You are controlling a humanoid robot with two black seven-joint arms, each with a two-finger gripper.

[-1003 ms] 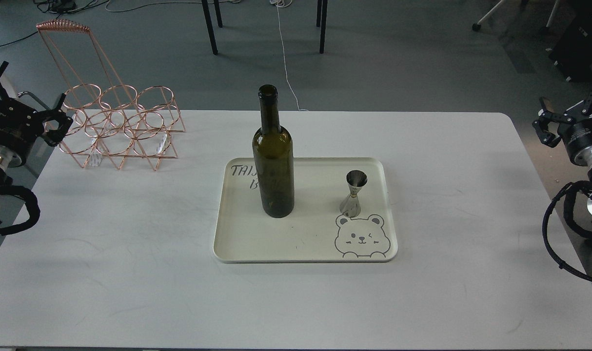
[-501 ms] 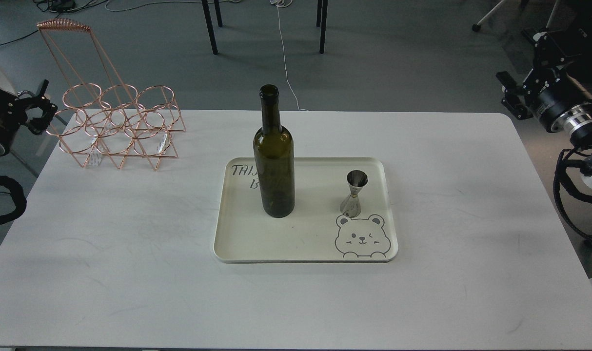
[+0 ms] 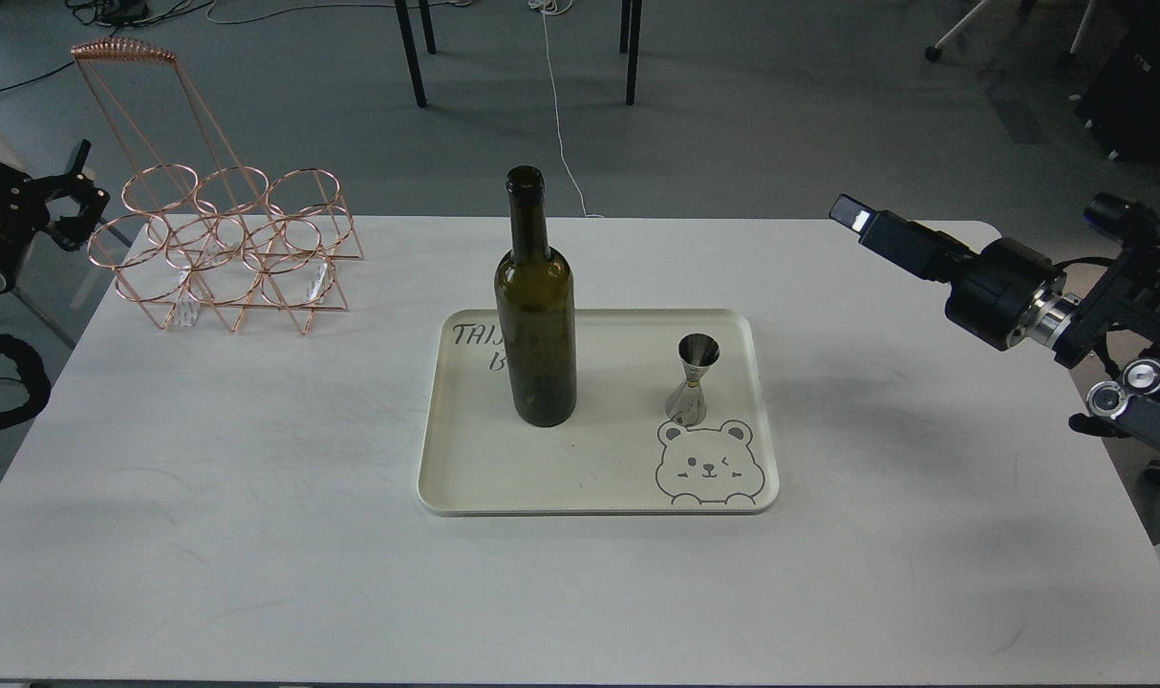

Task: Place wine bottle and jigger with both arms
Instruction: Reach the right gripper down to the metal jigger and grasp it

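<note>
The wine bottle point(image 3: 536, 320), dark olive-green and unlabelled, stands upright on the left half of a cream tray point(image 3: 504, 478). The jigger point(image 3: 694, 377), a small steel hourglass cup, stands upright on the tray's right side, just above a printed bear. My left gripper point(image 3: 75, 189) is at the far left edge, beside the wire rack, with its fingers apart and empty. My right gripper point(image 3: 855, 216) reaches in from the right above the table's back right part, far from the jigger. It is seen side-on, so its fingers cannot be told apart.
A copper wire bottle rack point(image 3: 226, 248) with several rings and a tall handle stands at the table's back left. The white table point(image 3: 255, 497) carries only the rack and the tray. Chair legs and cables lie on the floor beyond.
My right arm has swung in from off the table's right edge, its gripper now pointing left over the back right corner. My left gripper has shifted slightly. Bottle and jigger have not moved.
</note>
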